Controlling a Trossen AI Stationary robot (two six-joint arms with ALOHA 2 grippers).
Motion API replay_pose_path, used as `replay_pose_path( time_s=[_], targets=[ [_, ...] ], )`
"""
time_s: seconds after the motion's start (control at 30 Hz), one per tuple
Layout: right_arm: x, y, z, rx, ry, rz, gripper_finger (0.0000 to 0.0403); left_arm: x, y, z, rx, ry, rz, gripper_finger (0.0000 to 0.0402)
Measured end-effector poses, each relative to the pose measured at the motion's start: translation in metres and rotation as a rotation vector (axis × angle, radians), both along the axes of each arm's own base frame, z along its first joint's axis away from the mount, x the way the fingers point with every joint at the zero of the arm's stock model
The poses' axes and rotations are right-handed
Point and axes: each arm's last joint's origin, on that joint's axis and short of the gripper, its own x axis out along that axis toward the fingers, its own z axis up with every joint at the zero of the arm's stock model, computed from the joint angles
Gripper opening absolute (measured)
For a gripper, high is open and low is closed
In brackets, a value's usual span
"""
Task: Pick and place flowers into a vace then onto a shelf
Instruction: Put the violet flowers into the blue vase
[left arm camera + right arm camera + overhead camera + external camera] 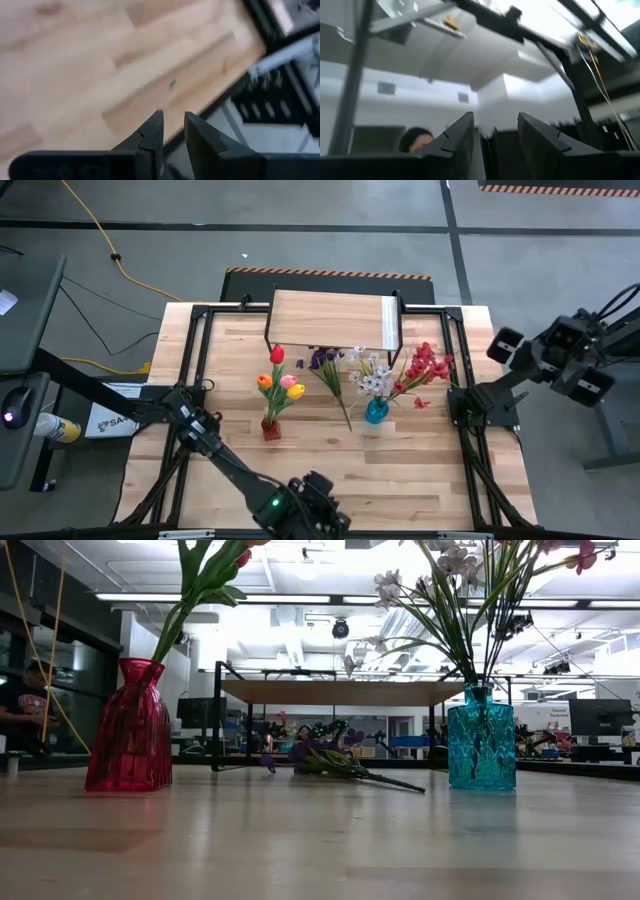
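- Your left gripper (173,131) sits at the near edge of the large light plank tabletop (420,470), over its border. Its two dark fingers stand a narrow slit apart and nothing is between them.
- Your right gripper (495,132) is off the table on the right side, raised and looking out into the room. A clear gap shows between its fingers, and they hold nothing.
- You have a red ribbed glass vase (271,427) standing left of centre on the tabletop, with the red, orange, pink and yellow tulips (279,380) upright in it on green stems.
- You have a turquoise ribbed glass vase (376,412) standing right of centre, holding the white blossom spray (372,375) and the red blossom spray (430,365), which leans out to the right.
- The purple blossom spray (323,360) lies flat on the tabletop between the two vases, its blooms toward the shelf and its green stem pointing to the near side.
- The low rectangular light-wood shelf on thin black metal legs (332,320) stands at the far edge of the table, behind both vases, and its top carries nothing.
- In the low view you can see a person (28,705) in the room at the far left, beyond the table.
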Motion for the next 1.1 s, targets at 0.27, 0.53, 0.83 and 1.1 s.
replay_pose_path(
  time_s=[0.27, 0.53, 0.83, 1.1],
  targets=[
    [0.005, 0.003, 0.03, -0.135, 0.138, -0.046, 0.0145, 0.036, 0.036, 0.0, 0.058, -0.072, 0.059, 0.0113],
    [-0.002, -0.001, 0.054, -0.184, 0.178, -0.059, 0.0147, 0.075, 0.051, -0.031, 0.009, -0.128, 0.087, 0.0113],
    [-0.024, -0.008, 0.069, -0.201, 0.106, 0.064, 0.0143, 0.092, 0.042, -0.091, 0.047, -0.178, 0.235, 0.0113],
    [-0.029, -0.008, 0.063, -0.261, 0.138, 0.151, 0.0142, 0.097, 0.039, -0.131, 0.252, -0.266, 0.339, 0.0112]
  ],
)
